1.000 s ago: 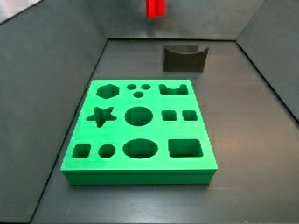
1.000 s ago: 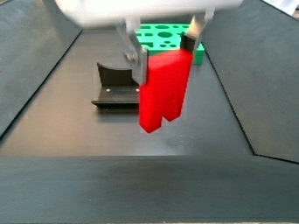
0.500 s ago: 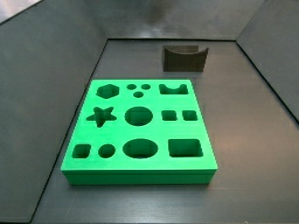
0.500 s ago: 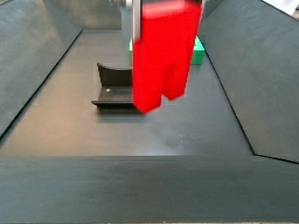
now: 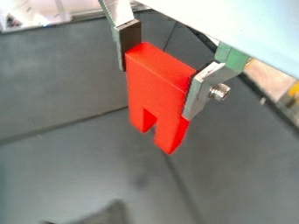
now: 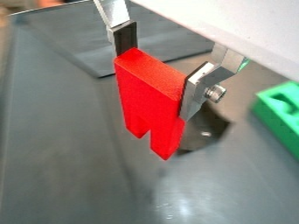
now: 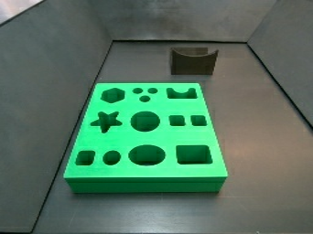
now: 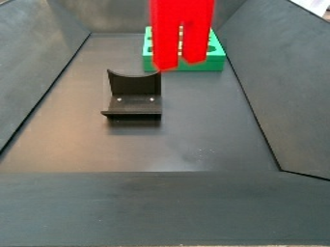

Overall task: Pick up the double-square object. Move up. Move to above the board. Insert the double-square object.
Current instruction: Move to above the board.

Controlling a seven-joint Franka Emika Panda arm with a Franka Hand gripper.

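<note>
The gripper (image 5: pixel 163 64) is shut on the double-square object (image 5: pixel 158 98), a bright red block hanging with its two prongs down, high above the dark floor. It shows in both wrist views: the gripper (image 6: pixel 163 61) clamps the red block's (image 6: pixel 149 103) solid upper part between silver fingers (image 6: pixel 124 37). In a side view only the block's lower part (image 8: pixel 180 32) shows at the top edge, with the gripper above the frame. The green board (image 7: pixel 166 137) lies flat, apart from the block. It also shows in a side view (image 8: pixel 215 56) and a wrist view (image 6: pixel 281 105).
The dark fixture (image 8: pixel 131 96) stands on the floor, below and beside the hanging block; it shows behind the board in a side view (image 7: pixel 192 60). Sloping dark walls enclose the floor on all sides.
The red block has risen in the gripper. The gripper has left the top of one side view, and the block has gone from the other.
</note>
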